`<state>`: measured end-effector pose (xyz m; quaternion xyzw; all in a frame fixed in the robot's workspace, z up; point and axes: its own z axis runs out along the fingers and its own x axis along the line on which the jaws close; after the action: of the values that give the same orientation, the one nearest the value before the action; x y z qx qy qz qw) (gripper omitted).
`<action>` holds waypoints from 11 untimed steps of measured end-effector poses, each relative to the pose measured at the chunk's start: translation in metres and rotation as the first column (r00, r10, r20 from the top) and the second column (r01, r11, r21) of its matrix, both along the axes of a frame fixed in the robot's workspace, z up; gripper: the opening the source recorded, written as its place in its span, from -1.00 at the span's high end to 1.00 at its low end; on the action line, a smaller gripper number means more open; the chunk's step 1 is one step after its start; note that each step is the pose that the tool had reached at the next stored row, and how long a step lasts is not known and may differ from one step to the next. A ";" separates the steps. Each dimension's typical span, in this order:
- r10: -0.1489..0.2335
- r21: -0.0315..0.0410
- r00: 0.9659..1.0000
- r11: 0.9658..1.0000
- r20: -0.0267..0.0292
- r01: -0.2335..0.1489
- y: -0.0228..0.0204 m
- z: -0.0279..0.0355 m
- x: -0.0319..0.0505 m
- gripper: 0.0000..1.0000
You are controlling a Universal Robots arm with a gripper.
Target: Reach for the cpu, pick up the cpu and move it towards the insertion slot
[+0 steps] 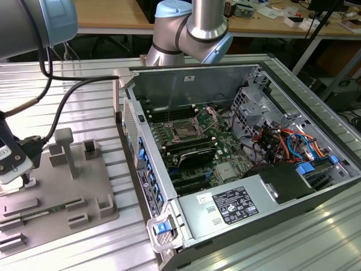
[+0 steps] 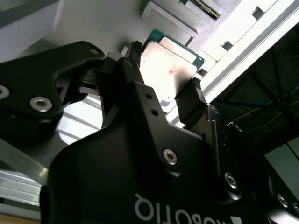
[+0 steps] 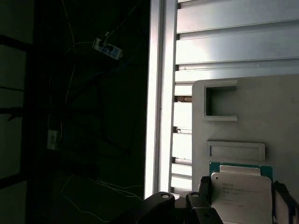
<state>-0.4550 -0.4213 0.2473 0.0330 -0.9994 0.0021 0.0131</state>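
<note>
Aluminium slats form the table [image 1: 84,96], which carries an open computer case [image 1: 186,79] toward the exterior view's right and a grey tray [image 1: 84,186] along its edge at the exterior view's left. On the green board inside the case lies the insertion slot [image 1: 184,131], dark-centred and silver-framed. The cpu [image 3: 240,196] is well apart from it, close to the tray's outer edge and near the table's side rail. In both wrist views the gripper [image 2: 165,66] is set about the cpu, which lies within its span. It is clamped on the chip.

The step in hand looks like the pick. It should go best with the grip square to two opposite rims, modest force on so thin a part, and the chip kept level as it leaves the tray.
</note>
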 end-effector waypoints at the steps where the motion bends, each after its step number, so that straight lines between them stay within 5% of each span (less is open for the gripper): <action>1: 0.000 0.000 1.000 1.000 0.000 0.000 0.0000 0.0003 0.0000 -0.09; 11: 0.000 0.000 1.000 1.000 0.000 0.000 0.0000 0.0030 0.0000 -0.09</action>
<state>-0.4550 -0.4213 0.2502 0.0330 -0.9994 0.0020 0.0131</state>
